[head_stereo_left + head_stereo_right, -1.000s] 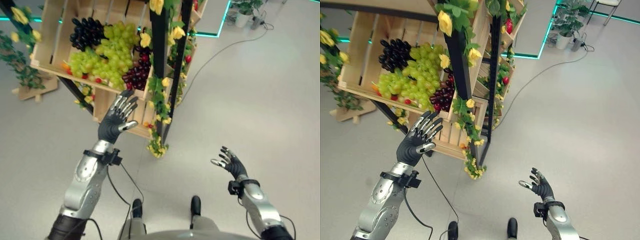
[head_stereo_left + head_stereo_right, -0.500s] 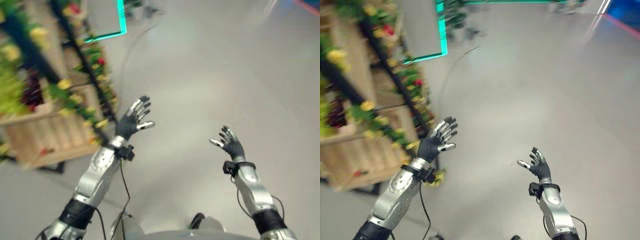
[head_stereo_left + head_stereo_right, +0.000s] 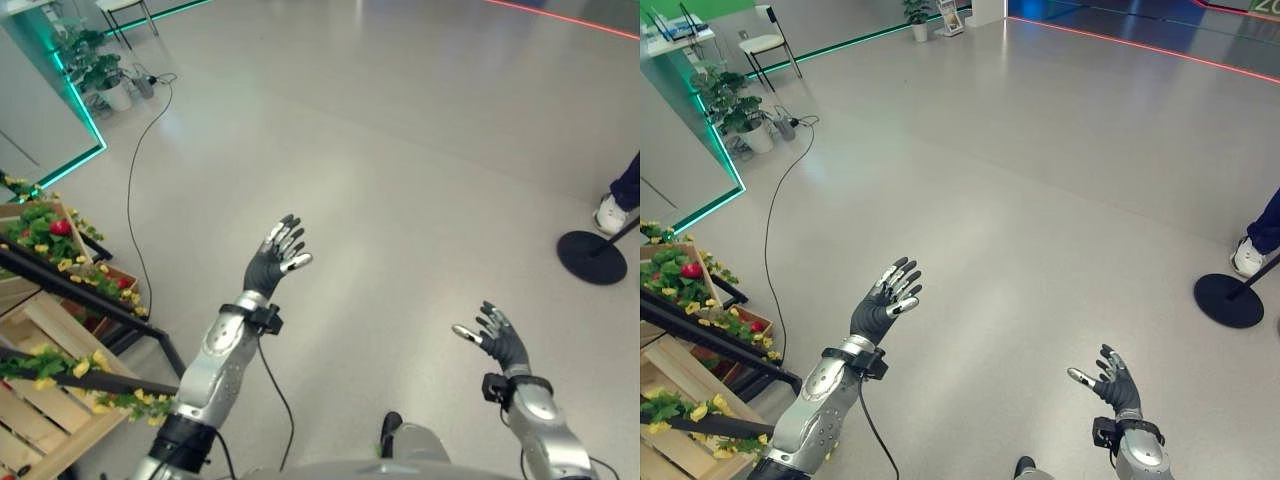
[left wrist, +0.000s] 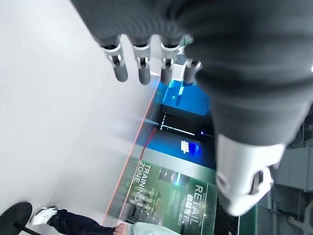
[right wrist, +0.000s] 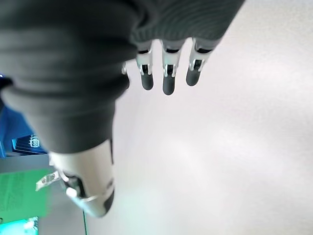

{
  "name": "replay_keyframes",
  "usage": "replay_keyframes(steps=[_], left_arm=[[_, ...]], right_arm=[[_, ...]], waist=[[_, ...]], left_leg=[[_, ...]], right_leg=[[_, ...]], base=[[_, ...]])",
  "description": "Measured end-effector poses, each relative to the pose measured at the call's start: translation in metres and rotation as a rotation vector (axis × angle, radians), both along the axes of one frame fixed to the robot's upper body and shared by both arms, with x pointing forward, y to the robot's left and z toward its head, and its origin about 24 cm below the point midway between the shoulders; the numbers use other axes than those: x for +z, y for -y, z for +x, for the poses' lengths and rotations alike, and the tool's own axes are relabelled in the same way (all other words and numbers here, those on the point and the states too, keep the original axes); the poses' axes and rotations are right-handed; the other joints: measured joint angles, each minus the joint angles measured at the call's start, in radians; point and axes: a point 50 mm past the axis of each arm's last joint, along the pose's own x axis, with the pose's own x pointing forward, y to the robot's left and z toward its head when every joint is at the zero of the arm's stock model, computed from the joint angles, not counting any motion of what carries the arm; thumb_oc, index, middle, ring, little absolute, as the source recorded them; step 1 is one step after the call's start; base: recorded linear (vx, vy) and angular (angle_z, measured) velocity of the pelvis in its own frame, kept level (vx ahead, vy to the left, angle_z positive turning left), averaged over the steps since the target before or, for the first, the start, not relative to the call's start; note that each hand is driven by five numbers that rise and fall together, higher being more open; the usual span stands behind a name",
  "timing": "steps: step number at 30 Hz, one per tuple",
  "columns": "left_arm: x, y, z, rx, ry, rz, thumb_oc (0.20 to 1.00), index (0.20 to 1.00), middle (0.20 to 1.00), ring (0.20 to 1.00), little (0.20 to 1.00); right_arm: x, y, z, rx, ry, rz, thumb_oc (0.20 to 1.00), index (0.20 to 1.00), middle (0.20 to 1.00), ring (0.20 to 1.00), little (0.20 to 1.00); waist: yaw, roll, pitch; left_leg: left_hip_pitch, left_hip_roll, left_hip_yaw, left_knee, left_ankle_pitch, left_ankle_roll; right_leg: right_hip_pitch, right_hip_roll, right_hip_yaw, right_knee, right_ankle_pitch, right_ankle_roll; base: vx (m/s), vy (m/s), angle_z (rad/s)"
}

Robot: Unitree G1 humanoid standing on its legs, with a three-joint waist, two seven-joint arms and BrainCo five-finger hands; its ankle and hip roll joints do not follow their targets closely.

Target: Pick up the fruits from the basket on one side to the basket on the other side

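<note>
Reaching over bare floor, both hands empty with fingers spread apart.
Wooden crates point(image 3: 40, 400) of the flowered fruit stand lie at the robot's lower left, nearer the left hand point(image 3: 272, 264) than the right hand point(image 3: 497, 337); some red fruit but no basket visible.

1. My left hand point(image 3: 270, 266) has silver fingers with dark tips under a dark ribbed cover.
2. My right hand point(image 3: 498, 338) looks the same: silver fingers, dark tips, dark ribbed back.
3. Both forearms are smooth silver-grey shells.
4. A small black block sits at each wrist.
5. My thumb in the left wrist view is a silver shell.
</note>
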Motion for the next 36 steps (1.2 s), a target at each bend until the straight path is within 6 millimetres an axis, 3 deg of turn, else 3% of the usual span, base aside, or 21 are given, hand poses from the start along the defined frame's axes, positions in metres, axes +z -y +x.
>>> replay_keyframes(steps=[1,3,5,7,8,9,11,13,14,15,16,17,18,20,22,24,25,26,30,33,36], left_arm=[[-0.001,-0.002,-0.003,0.011,0.001,-0.004,1.000,1.000,1.000,1.000,1.000],[-0.012,-0.006,-0.008,0.032,-0.041,-0.003,1.000,1.000,1.000,1.000,1.000],[-0.026,-0.014,-0.010,0.074,-0.101,0.001,1.000,1.000,1.000,1.000,1.000],[-0.030,-0.020,-0.012,0.107,-0.117,0.013,1.000,1.000,1.000,1.000,1.000],[-0.032,-0.022,-0.011,0.120,-0.126,0.023,1.000,1.000,1.000,1.000,1.000],[-0.032,-0.026,-0.011,0.134,-0.131,0.035,1.000,1.000,1.000,1.000,1.000],[-0.035,-0.035,-0.013,0.157,-0.147,0.061,1.000,1.000,1.000,1.000,1.000],[-0.034,-0.037,-0.008,0.187,-0.133,0.052,1.000,1.000,1.000,1.000,1.000],[-0.038,-0.038,-0.009,0.196,-0.154,0.058,1.000,1.000,1.000,1.000,1.000],[-0.039,-0.037,-0.010,0.203,-0.155,0.060,1.000,1.000,1.000,1.000,1.000],[-0.038,-0.038,-0.008,0.208,-0.151,0.070,1.000,1.000,1.000,1.000,1.000],[-0.039,-0.036,-0.006,0.208,-0.157,0.081,1.000,1.000,1.000,1.000,1.000],[-0.034,-0.035,-0.003,0.201,-0.135,0.080,1.000,1.000,1.000,1.000,1.000],[-0.028,-0.035,0.002,0.189,-0.114,0.104,1.000,1.000,1.000,1.000,1.000],[-0.026,-0.038,0.004,0.193,-0.108,0.139,1.000,1.000,1.000,1.000,1.000],[-0.025,-0.041,0.006,0.191,-0.097,0.176,1.000,1.000,1.000,1.000,1.000],[-0.022,-0.044,0.006,0.202,-0.085,0.186,1.000,1.000,1.000,1.000,1.000],[-0.023,-0.047,0.007,0.212,-0.090,0.198,1.000,1.000,1.000,1.000,1.000],[-0.023,-0.045,0.010,0.221,-0.096,0.209,1.000,1.000,1.000,1.000,1.000],[-0.024,-0.043,0.011,0.226,-0.099,0.207,1.000,1.000,1.000,1.000,1.000],[-0.027,-0.049,0.010,0.241,-0.114,0.233,1.000,1.000,1.000,1.000,1.000]], right_arm=[[0.006,-0.001,0.007,0.012,0.029,-0.006,1.000,1.000,1.000,1.000,1.000],[0.013,-0.003,0.015,0.033,0.065,-0.007,1.000,1.000,1.000,1.000,1.000],[0.010,-0.004,0.011,0.038,0.055,-0.002,1.000,1.000,1.000,1.000,1.000],[0.009,-0.002,0.008,0.038,0.046,-0.006,1.000,1.000,1.000,1.000,1.000],[0.008,-0.001,0.007,0.037,0.040,-0.008,1.000,1.000,1.000,1.000,1.000],[0.007,-0.004,0.008,0.044,0.038,-0.002,1.000,1.000,1.000,1.000,1.000],[0.003,-0.011,0.006,0.051,0.026,0.022,1.000,1.000,1.000,1.000,1.000],[0.001,-0.017,0.013,0.074,0.020,0.024,1.000,1.000,1.000,1.000,1.000],[0.003,-0.020,0.017,0.084,0.029,0.029,1.000,1.000,1.000,1.000,1.000],[0.014,-0.024,0.021,0.111,0.077,0.026,1.000,1.000,1.000,1.000,1.000],[0.018,-0.024,0.022,0.117,0.092,0.017,1.000,1.000,1.000,1.000,1.000],[0.010,-0.025,0.018,0.103,0.059,0.034,1.000,1.000,1.000,1.000,1.000],[0.008,-0.023,0.014,0.097,0.049,0.031,1.000,1.000,1.000,1.000,1.000],[0.006,-0.018,0.010,0.057,0.048,0.041,1.000,1.000,1.000,1.000,1.000],[0.005,-0.020,0.010,0.047,0.049,0.057,1.000,1.000,1.000,1.000,1.000],[0.004,-0.023,0.010,0.046,0.049,0.071,1.000,1.000,1.000,1.000,1.000],[0.003,-0.028,0.010,0.047,0.057,0.099,1.000,1.000,1.000,1.000,1.000],[0.000,-0.031,0.009,0.043,0.049,0.116,1.000,1.000,1.000,1.000,1.000],[-0.004,-0.025,0.008,0.009,0.034,0.115,1.000,1.000,1.000,1.000,1.000],[-0.008,-0.025,0.007,-0.007,0.015,0.117,1.000,1.000,1.000,1.000,1.000],[-0.007,-0.028,0.011,-0.015,0.025,0.123,1.000,1.000,1.000,1.000,1.000]], waist=[[0.008,-0.008,0.004],[0.055,-0.019,0.017],[0.064,-0.024,0.020],[0.084,0.000,0.017],[0.089,0.020,0.023],[0.080,0.019,0.024],[0.083,-0.010,0.031],[0.113,-0.031,0.074],[0.127,-0.015,0.068],[0.146,0.023,0.058],[0.126,0.042,0.061],[0.102,0.000,0.052],[0.083,-0.033,0.038],[0.050,-0.067,0.030],[0.024,-0.077,0.029],[0.000,-0.074,0.030],[-0.003,-0.081,0.041],[-0.004,-0.086,0.046],[-0.002,-0.063,0.042],[0.042,-0.063,0.041],[0.058,-0.088,0.025]], left_leg=[[0.003,-0.103,-0.146,-0.048,-0.038,0.007],[-0.011,-0.296,-0.355,-0.099,-0.086,0.133],[-0.058,-0.346,-0.439,-0.064,-0.075,0.147],[-0.084,-0.328,-0.513,-0.093,-0.081,0.158],[-0.119,-0.324,-0.507,-0.077,-0.066,0.222],[-0.136,-0.321,-0.466,-0.059,-0.076,0.237],[-0.137,-0.339,-0.374,-0.008,-0.085,0.222],[-0.251,-0.412,-0.439,0.299,-0.138,0.151],[-0.281,-0.406,-0.505,0.296,-0.157,0.143],[-0.277,-0.334,-0.577,0.145,-0.134,0.171],[-0.266,-0.287,-0.586,0.091,-0.095,0.125],[-0.225,-0.300,-0.526,0.038,-0.075,0.156],[-0.204,-0.312,-0.509,0.008,-0.069,0.162],[-0.189,-0.318,-0.465,-0.001,-0.069,0.202],[-0.172,-0.316,-0.429,0.003,-0.085,0.219],[-0.147,-0.301,-0.413,-0.003,-0.095,0.233],[-0.125,-0.265,-0.352,-0.022,-0.098,0.240],[-0.106,-0.248,-0.308,-0.040,-0.098,0.242],[-0.055,-0.168,-0.112,-0.107,-0.097,0.245],[-0.040,-0.129,-0.021,-0.125,-0.096,0.227],[-0.003,-0.120,0.015,-0.116,-0.119,0.166]], right_leg=[[-0.009,-0.003,0.081,-0.012,0.009,0.005],[-0.003,0.033,0.286,-0.064,0.035,0.006],[-0.006,0.060,0.344,-0.063,0.027,0.013],[-0.058,0.088,0.357,-0.017,0.006,0.041],[-0.106,0.104,0.351,0.033,-0.009,0.074],[-0.157,0.113,0.335,0.158,-0.057,0.087],[-0.180,0.149,0.326,0.369,-0.196,0.070],[-0.068,0.142,0.368,0.256,-0.230,-0.012],[-0.057,0.138,0.377,0.209,-0.219,-0.009],[-0.062,0.151,0.373,0.209,-0.209,0.049],[-0.053,0.159,0.363,0.206,-0.229,0.051],[-0.035,0.124,0.378,0.215,-0.247,0.091],[-0.042,0.101,0.394,0.204,-0.251,0.093],[-0.026,0.071,0.397,0.190,-0.227,0.130],[-0.057,0.074,0.389,0.257,-0.212,0.159],[-0.070,0.076,0.371,0.305,-0.189,0.226],[-0.120,0.068,0.328,0.376,-0.161,0.278],[-0.161,0.061,0.281,0.408,-0.135,0.284],[-0.160,-0.034,0.042,0.274,-0.129,0.169],[-0.142,-0.124,-0.035,0.165,-0.099,0.155],[-0.077,-0.214,-0.101,0.045,0.069,0.052]], base=[[0.10,-0.112,-1.25],[0.15,-0.168,-1.69],[0.14,-0.049,-1.41],[0.21,0.016,-1.69],[0.23,0.035,-1.76],[0.20,0.037,-1.32],[0.18,0.028,-1.21],[0.21,0.052,-1.55],[0.36,0.088,-2.14],[0.19,0.051,-1.56],[0.37,0.131,-1.03],[0.15,0.086,-0.42],[0.29,0.192,-0.33],[0.17,0.166,-0.42],[0.05,0.150,-0.53],[0.05,0.205,-0.63],[0.08,0.126,-0.92],[0.08,0.125,-1.45],[0.01,-0.037,-0.88],[0.00,-0.090,-0.83],[0.01,-0.137,-0.63]])
